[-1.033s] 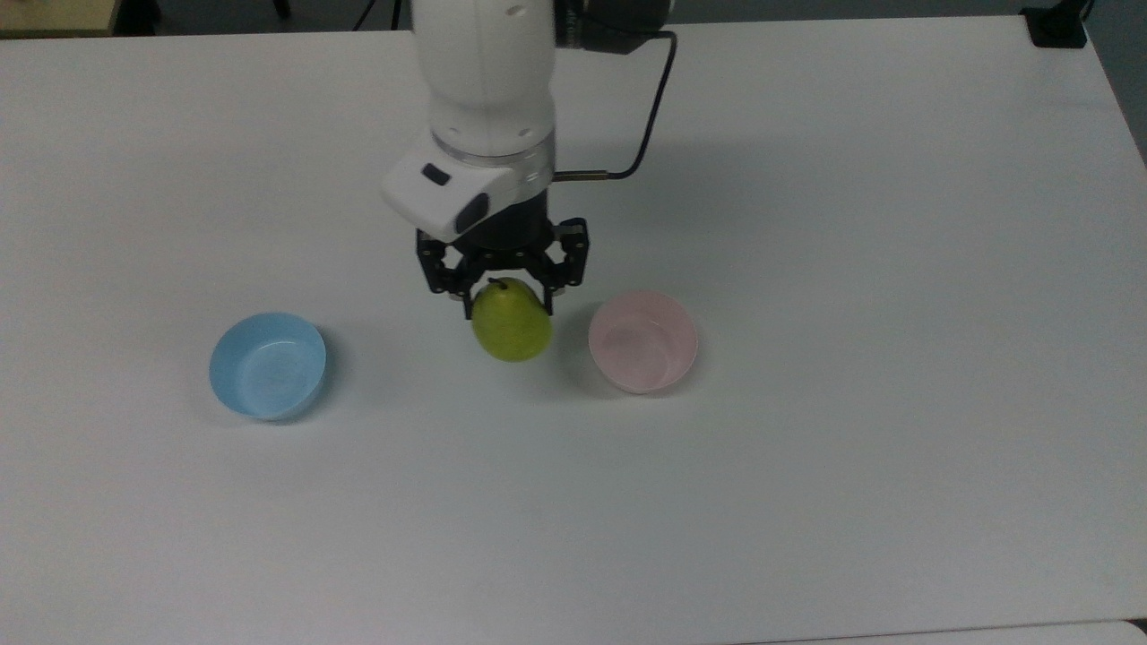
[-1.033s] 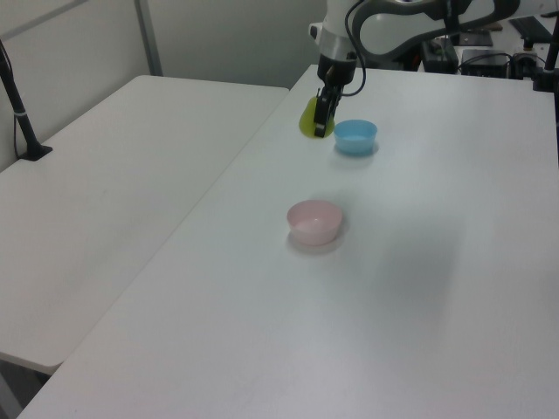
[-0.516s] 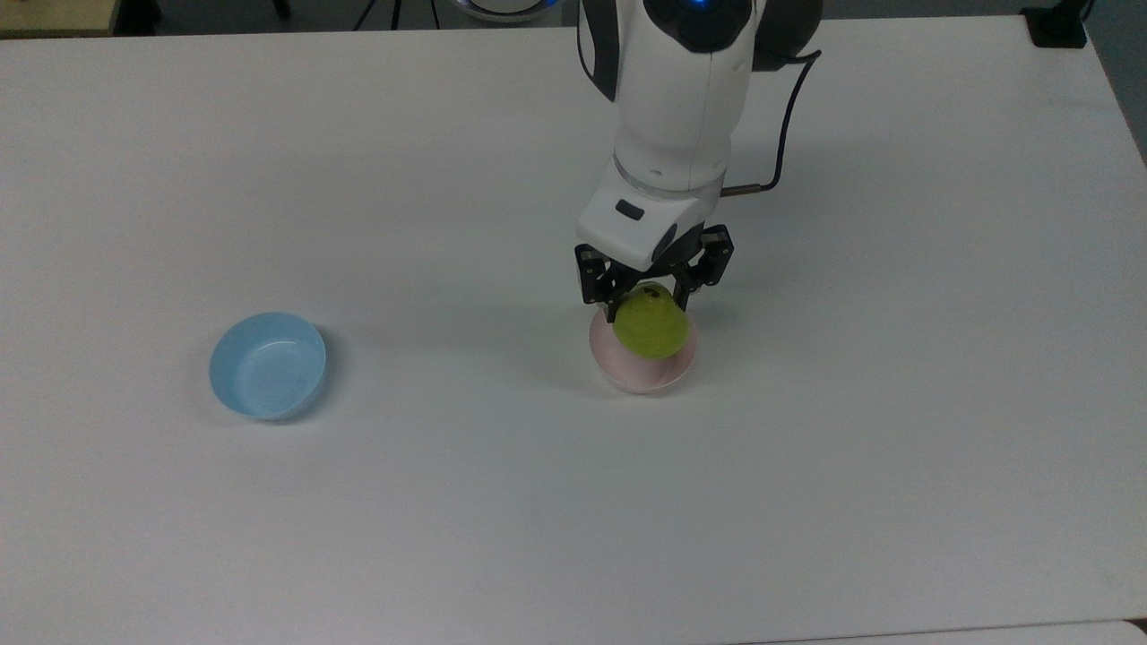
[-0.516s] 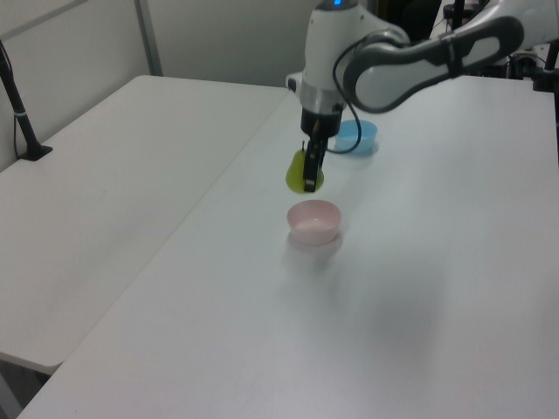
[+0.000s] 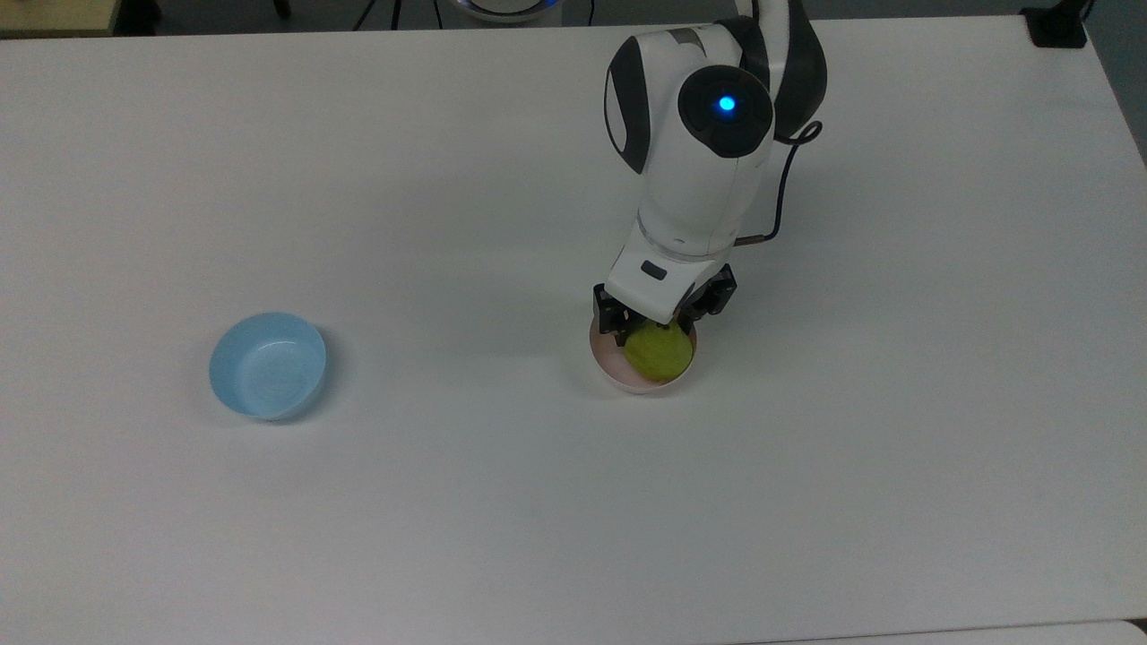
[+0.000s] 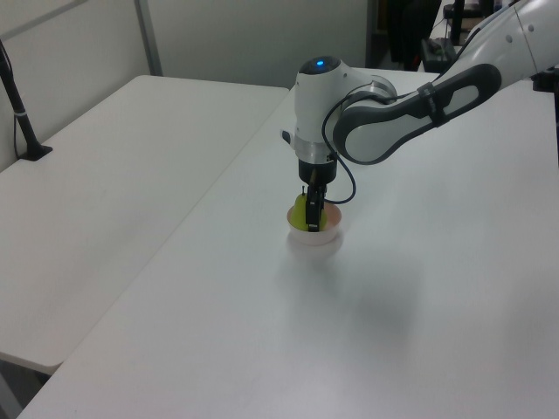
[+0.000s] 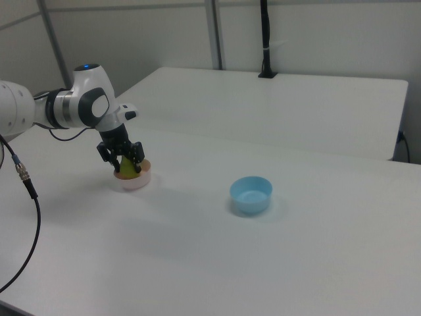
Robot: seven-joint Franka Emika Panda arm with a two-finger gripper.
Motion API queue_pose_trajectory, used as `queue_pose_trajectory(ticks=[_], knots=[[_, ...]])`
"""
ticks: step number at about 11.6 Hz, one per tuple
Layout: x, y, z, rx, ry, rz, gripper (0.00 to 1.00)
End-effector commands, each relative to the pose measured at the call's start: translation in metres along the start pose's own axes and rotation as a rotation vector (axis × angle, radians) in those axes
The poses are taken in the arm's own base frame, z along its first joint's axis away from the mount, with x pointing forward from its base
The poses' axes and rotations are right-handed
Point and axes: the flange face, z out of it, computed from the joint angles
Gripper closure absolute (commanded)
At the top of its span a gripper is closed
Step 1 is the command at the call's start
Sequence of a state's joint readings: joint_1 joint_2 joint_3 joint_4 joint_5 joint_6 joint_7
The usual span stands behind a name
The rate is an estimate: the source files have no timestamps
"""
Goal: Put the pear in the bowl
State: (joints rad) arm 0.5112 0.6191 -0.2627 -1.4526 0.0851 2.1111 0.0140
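Note:
The yellow-green pear (image 5: pixel 660 354) sits low inside the pale pink bowl (image 5: pixel 618 376), a little right of the table's middle in the top view. My gripper (image 5: pixel 659 336) reaches down over the bowl, its black fingers shut on the pear's upper part. In the left view the pear (image 6: pixel 301 214) shows against the near finger, just above the bowl's rim (image 6: pixel 321 237). In the right view the gripper (image 7: pixel 126 164) holds the pear (image 7: pixel 127 169) in the bowl (image 7: pixel 138 183) at the right view's left.
A light blue bowl (image 5: pixel 267 365) stands on the white table (image 5: pixel 806 502) at the top view's left, well apart from the pink one. A second white table (image 6: pixel 105 175) adjoins in the left view, with a black post (image 6: pixel 19 105) on it.
The arm carried the pear from between the two bowls to the top view's right, over the pink bowl, then lowered it into the bowl. The gripper's hold has stayed the same.

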Motion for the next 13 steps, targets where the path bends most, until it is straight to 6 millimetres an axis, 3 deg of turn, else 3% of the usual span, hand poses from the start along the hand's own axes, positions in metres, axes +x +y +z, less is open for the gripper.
queue_pose_trajectory(ticks=[1, 2, 5, 7, 8, 11, 13], knots=[[0.001, 0.009, -0.029, 0.003, 0.048, 0.044, 0.00], [0.000, 0.015, -0.049, 0.013, 0.066, 0.066, 0.00], [-0.025, 0.062, -0.124, 0.052, 0.031, 0.215, 0.00], [-0.055, 0.112, -0.164, 0.091, -0.027, 0.279, 0.00], [-0.081, 0.151, -0.186, 0.099, -0.032, 0.287, 0.00], [-0.118, 0.223, -0.210, 0.110, -0.063, 0.325, 0.00], [-0.125, 0.244, -0.210, 0.076, -0.065, 0.330, 0.00]])
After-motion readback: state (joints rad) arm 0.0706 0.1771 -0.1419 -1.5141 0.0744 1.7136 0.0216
